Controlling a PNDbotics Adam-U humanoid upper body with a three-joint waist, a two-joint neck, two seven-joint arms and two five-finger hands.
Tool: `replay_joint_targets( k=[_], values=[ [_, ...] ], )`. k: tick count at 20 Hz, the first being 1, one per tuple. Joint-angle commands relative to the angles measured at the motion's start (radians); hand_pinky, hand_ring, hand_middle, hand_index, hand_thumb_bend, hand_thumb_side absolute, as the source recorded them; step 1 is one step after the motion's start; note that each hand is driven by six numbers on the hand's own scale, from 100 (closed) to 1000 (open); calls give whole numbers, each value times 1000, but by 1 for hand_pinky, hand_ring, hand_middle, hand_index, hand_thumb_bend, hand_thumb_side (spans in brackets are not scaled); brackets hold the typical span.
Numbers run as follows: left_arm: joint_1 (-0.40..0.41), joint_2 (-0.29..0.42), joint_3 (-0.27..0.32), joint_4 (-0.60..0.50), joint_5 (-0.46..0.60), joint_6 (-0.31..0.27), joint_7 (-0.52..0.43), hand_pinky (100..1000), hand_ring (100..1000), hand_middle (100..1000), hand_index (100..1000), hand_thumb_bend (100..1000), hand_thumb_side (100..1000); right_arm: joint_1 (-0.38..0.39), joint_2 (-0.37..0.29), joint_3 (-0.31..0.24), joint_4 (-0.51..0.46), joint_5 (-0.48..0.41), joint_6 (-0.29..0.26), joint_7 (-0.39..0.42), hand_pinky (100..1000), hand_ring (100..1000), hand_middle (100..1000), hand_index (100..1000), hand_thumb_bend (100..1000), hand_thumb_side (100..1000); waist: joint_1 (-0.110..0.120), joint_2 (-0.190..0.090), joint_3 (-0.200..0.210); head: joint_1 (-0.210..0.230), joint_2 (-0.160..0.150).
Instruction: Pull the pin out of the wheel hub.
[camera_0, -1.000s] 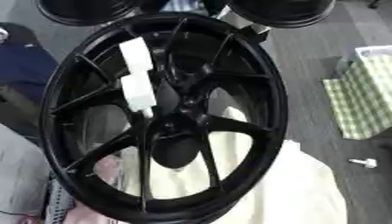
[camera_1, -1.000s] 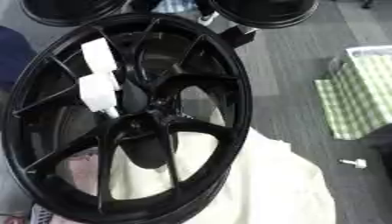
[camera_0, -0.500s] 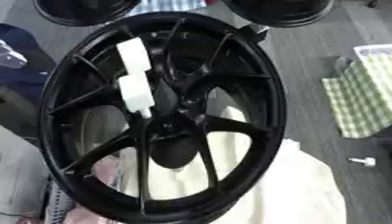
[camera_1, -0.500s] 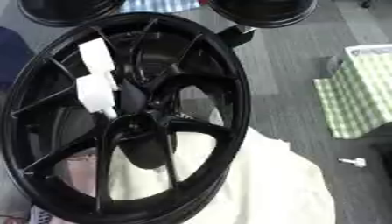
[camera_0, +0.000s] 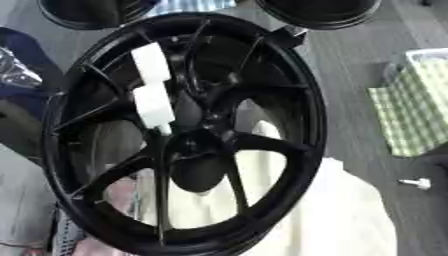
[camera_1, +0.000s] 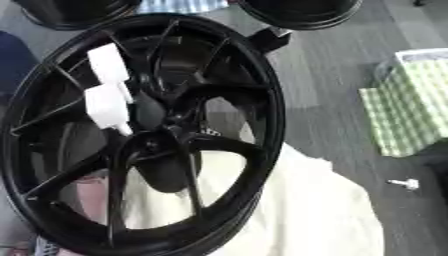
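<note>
A large black spoked wheel (camera_0: 297, 100) fills the middle of both views, tilted, with its hub (camera_0: 188, 142) at the centre. A white pin (camera_0: 153, 95), shaped like two white blocks in a row, lies along the upper left spokes. Its thin lower tip (camera_0: 164, 131) meets the hub's upper left side. A dark oval shape (camera_0: 199, 172) shows just below the hub, between the lower spokes; I cannot tell what it is. Neither of my hands shows in either view.
A cream cloth (camera_1: 306, 210) lies under the wheel's lower right. Two more black wheels (camera_0: 319, 10) stand at the top edge. A green checked cloth (camera_1: 407, 112) and a small white bolt (camera_1: 404, 184) lie on the grey floor at right. Blue fabric (camera_0: 22, 65) is at left.
</note>
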Motion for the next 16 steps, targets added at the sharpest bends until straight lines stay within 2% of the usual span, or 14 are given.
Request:
replay_joint_targets(
  k=[1,3,8,16],
  values=[
    [6,58,13,-36,-8,-34,-22,886,860,785,847,570,100,-9,-39,-8,-6,-1,-3,-1,607,656,554,666,100,501,0,-15,-1,1,-6],
    [22,73,22,-53,-5,-33,-22,887,862,787,850,610,100,-9,-39,-7,-5,-1,-4,-2,607,656,554,666,100,503,1,-13,-1,2,-4],
    [44,90,38,-90,-8,-32,-22,883,856,778,856,615,100,-13,-38,-4,-5,-4,-5,0,607,656,554,665,100,504,1,-11,-1,2,-7],
    [-16,46,75,-95,-54,-47,-22,877,863,797,878,625,100,-10,-36,-2,-9,-8,-4,4,607,656,554,665,100,505,-7,-7,-3,5,-14]
  ],
)
